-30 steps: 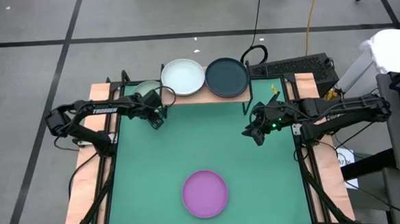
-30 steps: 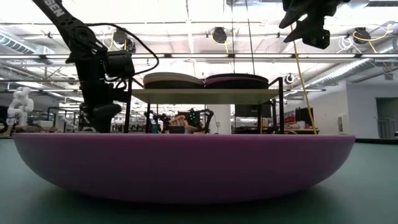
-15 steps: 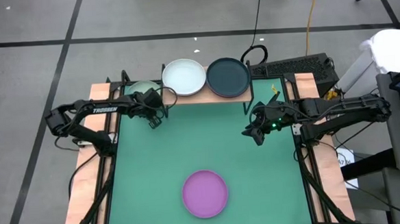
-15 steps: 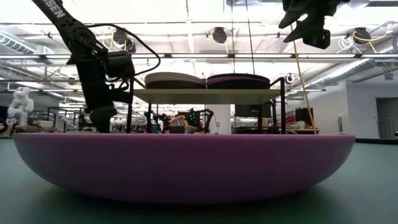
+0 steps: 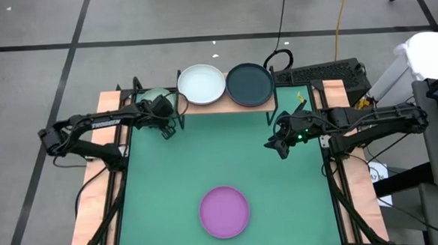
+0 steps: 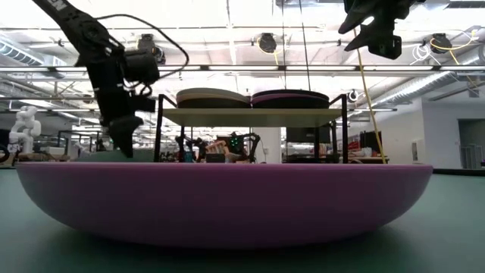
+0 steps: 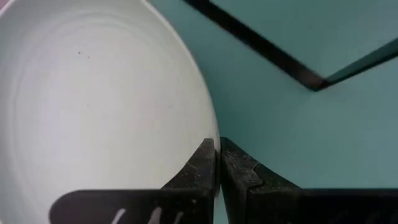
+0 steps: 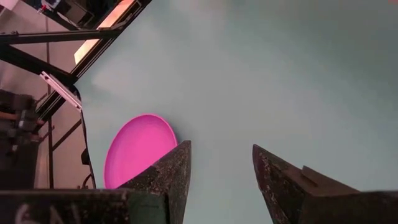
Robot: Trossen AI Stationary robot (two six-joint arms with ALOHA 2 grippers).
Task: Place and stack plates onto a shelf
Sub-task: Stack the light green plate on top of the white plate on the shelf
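Note:
The mint green plate sits at the table's far left corner, left of the shelf. My left gripper is shut on it; in the left wrist view the plate fills the picture beside the fingers. Two stacks stand on the shelf, topped by a white plate and a dark teal plate. The pink plate lies flat near the table's near edge. My right gripper hovers open above the table's right half, well above the table. My left gripper pinches the mint plate's rim between its two shut fingers, one finger on the inner side and one on the outer. It comes from above, slanting down. Whether the plate is clear of the table, I cannot tell.
The shelf's thin black legs stand close to my left gripper. Light-wood strips run along the table's left and right sides. Open green mat lies between the shelf and the pink plate.
My left gripper has moved a little toward the table's far left corner and risen slightly, and its arm has swung out to the left. The right arm has kept still.

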